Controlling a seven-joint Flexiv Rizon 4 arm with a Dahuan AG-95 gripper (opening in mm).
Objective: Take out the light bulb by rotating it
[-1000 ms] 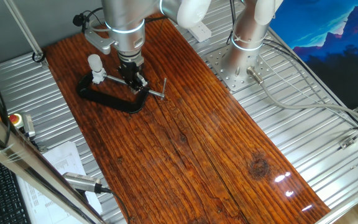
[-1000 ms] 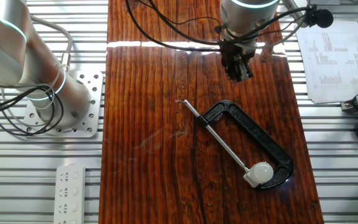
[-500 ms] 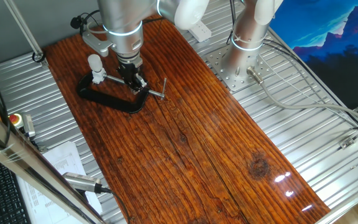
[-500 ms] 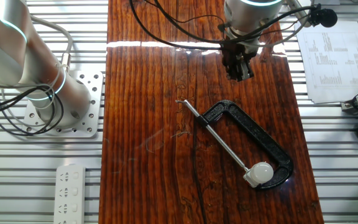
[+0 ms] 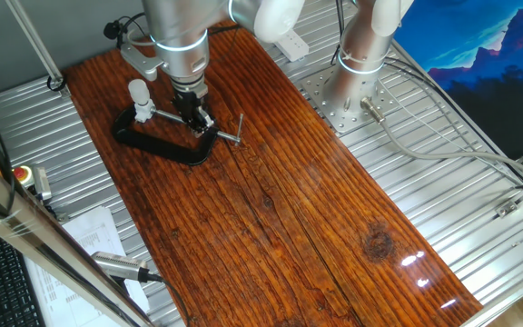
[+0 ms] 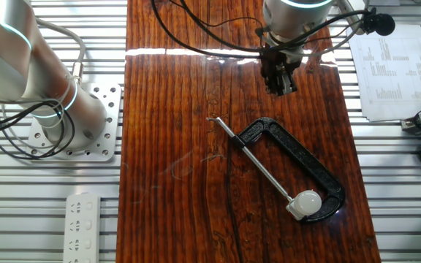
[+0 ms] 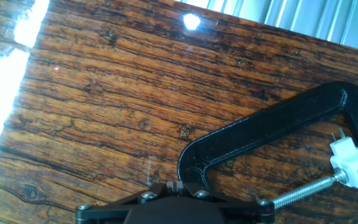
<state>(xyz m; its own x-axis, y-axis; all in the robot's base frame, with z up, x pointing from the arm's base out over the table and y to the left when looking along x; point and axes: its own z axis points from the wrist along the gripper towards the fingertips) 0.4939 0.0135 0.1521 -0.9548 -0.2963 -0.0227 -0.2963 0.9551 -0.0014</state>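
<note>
The light bulb (image 5: 138,90) is small and frosted white. It stands upright in a white socket (image 5: 141,112) held at the end of the black C-clamp (image 5: 157,143) on the wooden board. In the other fixed view the bulb (image 6: 309,200) sits at the clamp's (image 6: 302,157) near right end. My gripper (image 6: 279,85) hangs above the board beyond the clamp's other end, well away from the bulb, shut and empty. In the hand view the fingertips (image 7: 176,185) are pressed together above the clamp's curve (image 7: 260,127). The white socket (image 7: 355,167) shows at the right edge; the bulb's top is out of frame.
The clamp's steel screw rod (image 6: 262,169) runs diagonally across the board. The second arm's base (image 5: 357,68) stands on a metal plate to the right. Papers (image 6: 386,73) and a power strip (image 6: 82,226) lie off the board.
The gripper has stayed in place over the board. The bulb and clamp have not moved.
</note>
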